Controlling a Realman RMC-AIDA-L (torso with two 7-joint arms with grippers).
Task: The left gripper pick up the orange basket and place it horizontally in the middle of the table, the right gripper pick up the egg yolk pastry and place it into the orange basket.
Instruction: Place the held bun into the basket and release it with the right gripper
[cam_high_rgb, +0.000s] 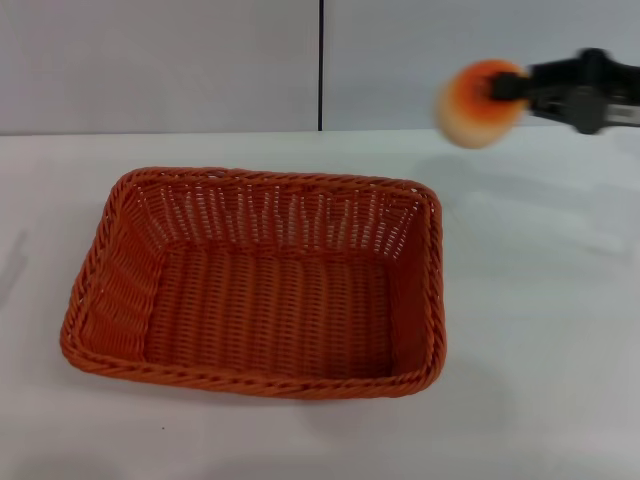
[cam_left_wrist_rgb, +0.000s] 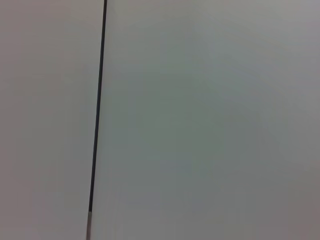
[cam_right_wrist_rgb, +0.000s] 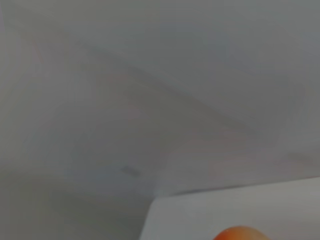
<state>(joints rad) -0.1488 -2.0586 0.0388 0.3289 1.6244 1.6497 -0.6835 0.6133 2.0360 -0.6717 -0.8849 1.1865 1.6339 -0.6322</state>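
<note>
— Nearest us sits the orange basket, lying flat and lengthwise near the middle of the surface. That half looks done.

— And the egg yolk pastry?

— Held in the air by the right hand, closed on it, raised well above the surface, beyond the basket's far right corner. It has yet to be carried over and dropped in.

— The left hand?

— Out of sight; its wrist view shows only a blank wall.

Orange-brown woven basket with open-weave sides and braided rim on a plain white tabletop; the pastry is orange over pale cream; the right claw is black
</note>
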